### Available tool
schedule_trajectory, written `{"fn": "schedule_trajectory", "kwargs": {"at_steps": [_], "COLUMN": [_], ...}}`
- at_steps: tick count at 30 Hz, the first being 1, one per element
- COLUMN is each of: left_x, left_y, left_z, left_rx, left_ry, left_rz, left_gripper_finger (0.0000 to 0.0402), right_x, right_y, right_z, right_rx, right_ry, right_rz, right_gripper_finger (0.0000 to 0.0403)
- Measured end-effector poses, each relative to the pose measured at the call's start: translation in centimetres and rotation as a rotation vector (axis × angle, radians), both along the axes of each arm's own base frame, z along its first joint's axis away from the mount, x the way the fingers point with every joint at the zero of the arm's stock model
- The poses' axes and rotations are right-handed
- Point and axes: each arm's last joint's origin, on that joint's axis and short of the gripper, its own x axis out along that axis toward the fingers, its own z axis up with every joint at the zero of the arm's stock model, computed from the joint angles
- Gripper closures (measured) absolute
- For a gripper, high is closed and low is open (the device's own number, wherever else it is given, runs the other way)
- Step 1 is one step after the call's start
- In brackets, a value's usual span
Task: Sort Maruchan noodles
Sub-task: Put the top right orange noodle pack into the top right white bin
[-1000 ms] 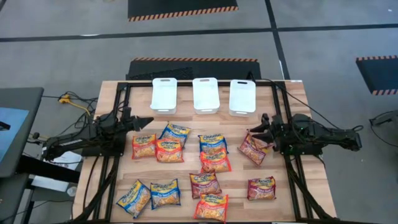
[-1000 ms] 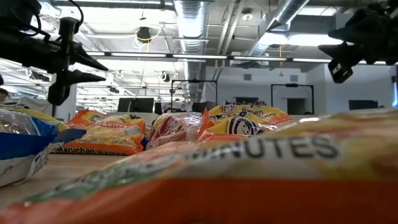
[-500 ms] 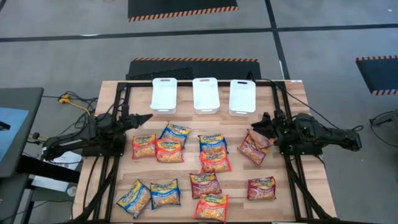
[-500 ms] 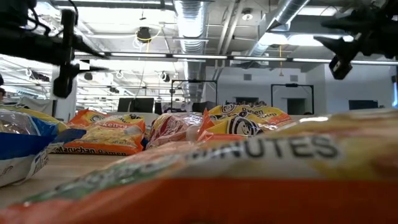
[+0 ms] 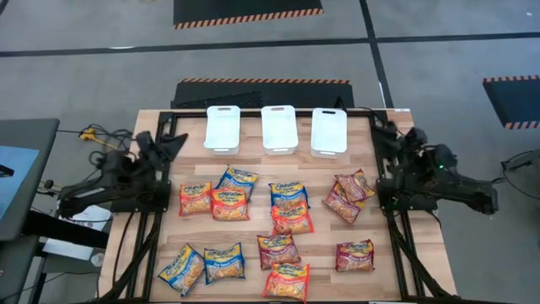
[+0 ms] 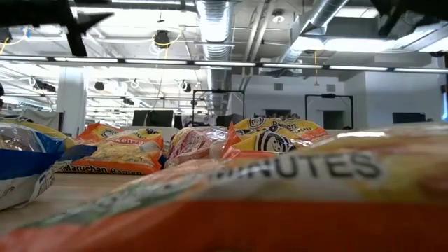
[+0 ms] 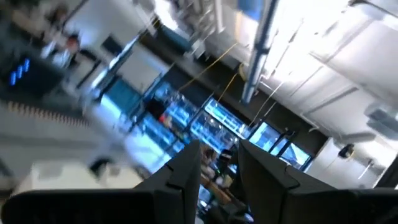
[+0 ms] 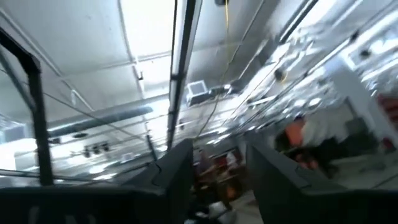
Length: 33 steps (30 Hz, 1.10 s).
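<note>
Several Maruchan noodles packets lie flat on the wooden table, none of them touched: blue ones, orange ones and dark red ones. In the low view they fill the foreground. My left gripper is raised near the table's left edge, tipped upward, open and holding nothing. My right gripper is raised near the right edge, also tipped upward, open and holding nothing. Both wrist views look at the ceiling and the room, not the table.
Three white bins stand in a row at the table's far edge. Two dark red packets lie overlapping near my right arm. Black frame rails run along both sides of the table.
Both grippers have risen and tipped their fingers upward, drawing back from the packets toward their own side edges and the far edge. In the low view they have climbed to the picture's top. The packets have kept still.
</note>
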Motion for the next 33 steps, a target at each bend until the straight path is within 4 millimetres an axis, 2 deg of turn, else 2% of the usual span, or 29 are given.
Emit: {"fn": "schedule_trajectory", "kwargs": {"at_steps": [6, 10, 14, 17, 23, 33], "left_x": [-1.6, -1.9, -1.2, -0.4, 0.7, 1.0], "left_y": [-0.4, -0.7, -0.7, -0.5, -0.2, -0.2], "left_z": [2.9, 3.9, 4.1, 3.4, 1.8, 1.6], "left_rx": [0.158, 0.213, 0.266, 0.24, 0.163, 0.153], "left_ry": [0.037, 0.044, 0.137, 0.234, 0.395, 0.427], "left_rz": [0.078, 0.051, 0.007, -0.019, -0.058, -0.062], "left_gripper_finger": [0.0306, 0.0306, 0.0306, 0.0306, 0.0306, 0.0306], "right_x": [1.9, 4.4, 7.4, 9.3, 13.7, 18.6], "right_y": [-0.8, -1.2, -1.5, -1.5, -0.2, 3.1], "right_z": [3.7, 5.4, 5.9, 5.5, 3.9, -1.0], "right_rx": [-0.027, 0.002, 0.058, 0.141, 0.157, 0.165], "right_ry": [0.151, 0.335, 0.575, 0.761, 0.948, 1.189], "right_rz": [-0.051, 0.009, 0.084, 0.14, 0.256, 0.405], "right_gripper_finger": [0.0197, 0.0186, 0.0184, 0.0185, 0.0184, 0.0184]}}
